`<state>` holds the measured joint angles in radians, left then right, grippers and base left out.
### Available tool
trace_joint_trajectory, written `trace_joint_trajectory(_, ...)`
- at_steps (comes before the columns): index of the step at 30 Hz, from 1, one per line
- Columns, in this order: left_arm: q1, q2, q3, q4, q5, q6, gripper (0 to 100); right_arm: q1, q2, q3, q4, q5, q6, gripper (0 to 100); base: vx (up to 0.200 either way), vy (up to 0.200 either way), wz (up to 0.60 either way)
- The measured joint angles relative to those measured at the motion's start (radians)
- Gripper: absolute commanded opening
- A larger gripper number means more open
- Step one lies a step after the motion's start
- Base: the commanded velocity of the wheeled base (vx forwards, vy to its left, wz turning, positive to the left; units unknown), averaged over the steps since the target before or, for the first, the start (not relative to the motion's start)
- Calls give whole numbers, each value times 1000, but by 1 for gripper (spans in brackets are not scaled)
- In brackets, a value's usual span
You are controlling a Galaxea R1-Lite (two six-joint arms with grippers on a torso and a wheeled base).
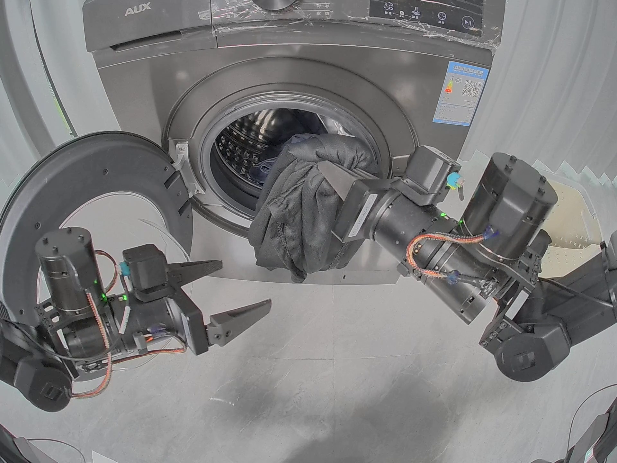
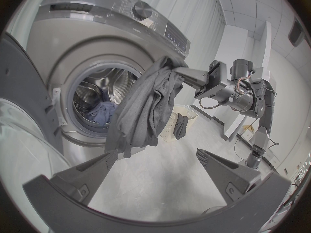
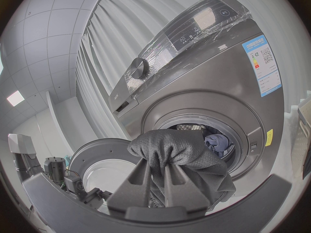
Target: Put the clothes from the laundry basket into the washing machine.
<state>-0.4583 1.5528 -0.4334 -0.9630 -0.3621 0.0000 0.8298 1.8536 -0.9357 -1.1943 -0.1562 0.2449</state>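
Observation:
My right gripper (image 1: 328,172) is shut on a dark grey garment (image 1: 295,210), held just in front of the washing machine's round opening (image 1: 257,139). The garment (image 2: 145,104) hangs down over the lower rim of the opening; the right wrist view shows the cloth (image 3: 181,152) bunched between the fingers (image 3: 137,182). A blue garment (image 2: 102,112) lies inside the drum (image 3: 218,143). My left gripper (image 1: 238,294) stands open, low and left of the opening, near the swung-open door (image 1: 90,181). The white laundry basket (image 2: 173,122) stands to the right of the machine, with a dark garment (image 2: 180,126) draped over its rim.
The machine's door stands wide open to the left, close behind my left arm. Part of the basket (image 1: 572,220) shows behind my right arm. A pale floor (image 1: 321,355) stretches in front of the machine. Curtains (image 1: 559,65) hang behind and beside it.

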Motion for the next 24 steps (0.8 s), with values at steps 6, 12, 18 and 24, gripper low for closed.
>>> trace_joint_trajectory(6, -31, 83, -67, -7, 0, -36, 100, -1, 5, -1, -1, 0, -2, 0, 0, 0, 0)
trace_joint_trajectory(12, -43, 142, -108, -9, 1, -43, 100, -1, 7, 1, -2, 0, -2, 0, 0, 0, 0)
trace_joint_trajectory(18, -44, 196, -143, -38, 16, -44, 100, 1, 7, 3, -3, 0, -4, 0, 0, 0, 0)
trace_joint_trajectory(24, -44, 277, -182, -124, 62, -45, 100, 6, 5, 4, -3, 0, -7, 0, 0, 0, 0)
